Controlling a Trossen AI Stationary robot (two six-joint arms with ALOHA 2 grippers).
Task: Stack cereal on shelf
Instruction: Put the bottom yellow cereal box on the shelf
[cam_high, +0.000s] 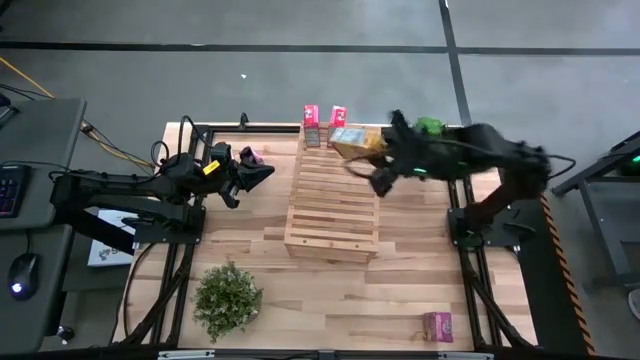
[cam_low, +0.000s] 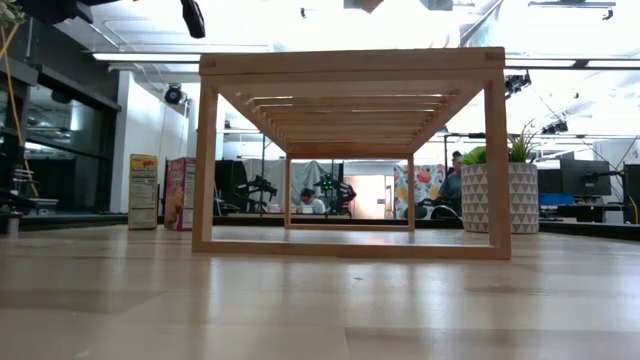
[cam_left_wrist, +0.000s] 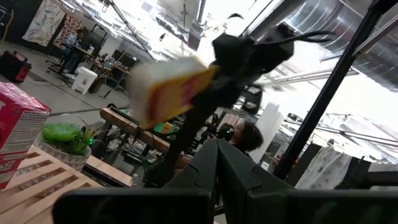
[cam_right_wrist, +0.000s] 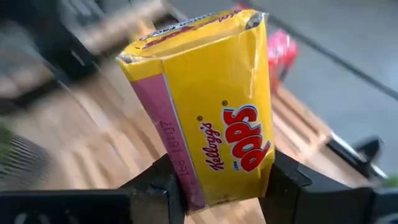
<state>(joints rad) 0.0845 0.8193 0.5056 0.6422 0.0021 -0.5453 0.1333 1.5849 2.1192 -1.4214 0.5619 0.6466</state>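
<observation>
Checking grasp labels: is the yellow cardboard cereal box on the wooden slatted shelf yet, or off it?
Off it: the right gripper holds the yellow cardboard cereal box above the wooden slatted shelf.

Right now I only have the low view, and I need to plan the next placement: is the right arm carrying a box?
Observer: Yes, the right arm's fingers are clamped on a yellow cereal box.
Operator: Where is it over the shelf?
Observer: From above, it is at the far right corner of the shelf, beside two red boxes standing there.
Operator: And the left arm?
Observer: The left arm's fingers are shut, off the shelf's left side.
</observation>
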